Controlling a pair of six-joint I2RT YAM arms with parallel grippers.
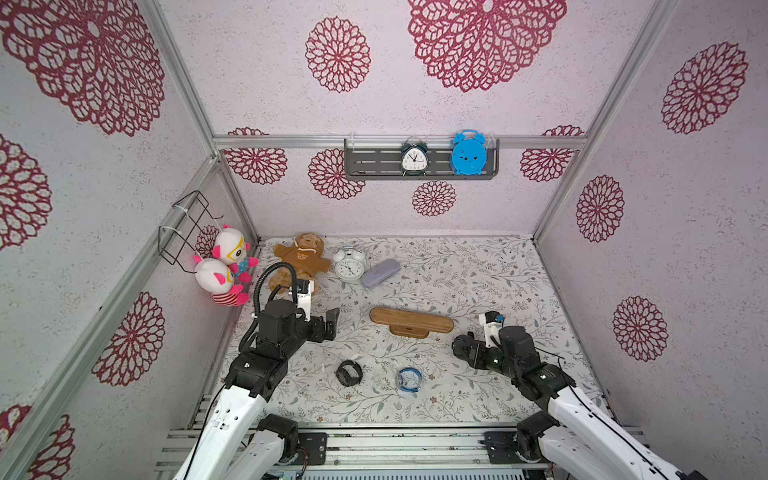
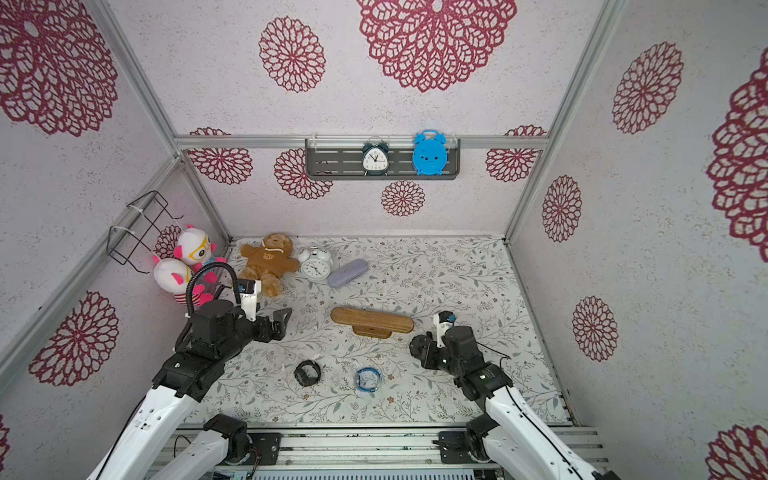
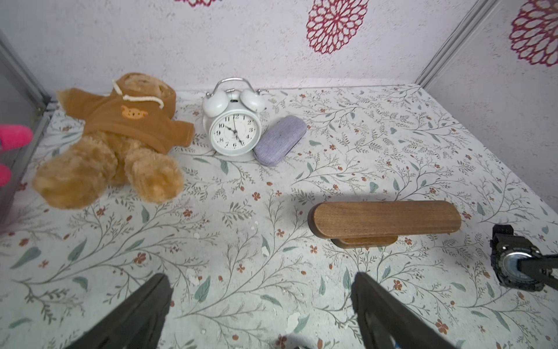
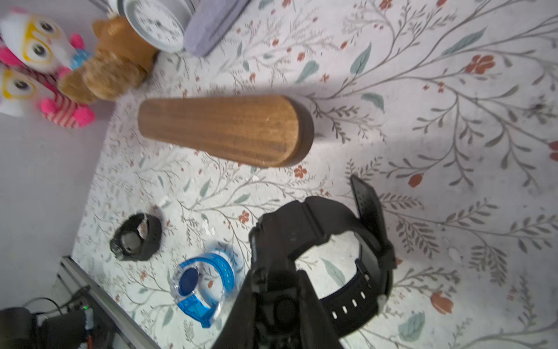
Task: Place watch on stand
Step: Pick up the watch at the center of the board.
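Operator 1: Watch location?
Operator 2: I have the black watch (image 4: 326, 220) clamped in the right gripper (image 4: 280, 272), near the wooden stand (image 4: 223, 130), off its right end, not touching.
Operator 1: Left gripper (image 3: 261, 276)?
Operator 2: Jaws spread wide, empty.

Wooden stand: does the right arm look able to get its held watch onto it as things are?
Probably yes. The right gripper, shut on the held black watch, sits just off the stand, only bare tablecloth between; the left gripper is open, beyond its other end.
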